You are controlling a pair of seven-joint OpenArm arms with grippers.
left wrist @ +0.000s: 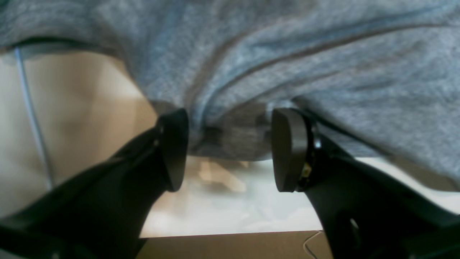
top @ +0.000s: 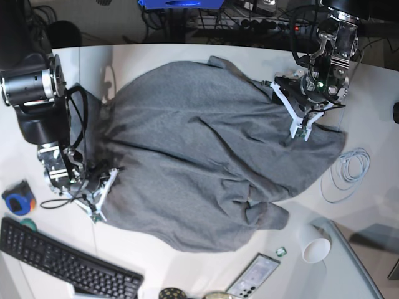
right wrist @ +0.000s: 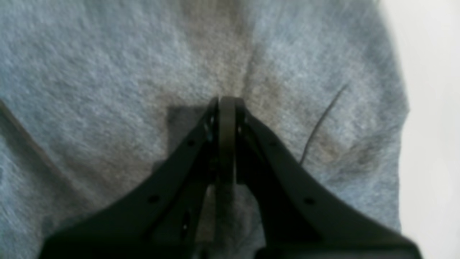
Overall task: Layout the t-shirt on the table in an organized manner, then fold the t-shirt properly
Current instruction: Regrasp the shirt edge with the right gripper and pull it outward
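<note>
The heather-grey t-shirt [top: 206, 156] lies spread and creased across the middle of the white table [top: 156, 56]. My left gripper [top: 300, 131] is at the shirt's right edge. In the left wrist view it [left wrist: 230, 151] is open, with a bunched fold of the shirt [left wrist: 233, 133] between its fingertips [left wrist: 176, 147]. My right gripper [top: 98, 208] is at the shirt's lower left edge. In the right wrist view it [right wrist: 226, 104] is shut, and creases in the shirt [right wrist: 90, 72] run into its tips, so it pinches the fabric.
A black keyboard [top: 62, 265] lies at the front left, with a blue object [top: 15, 199] beside it. A phone [top: 252, 274], a white cup [top: 315, 246] and a coiled pale cable [top: 349, 171] lie at the front right. Bare table [right wrist: 431, 126] shows right of the shirt.
</note>
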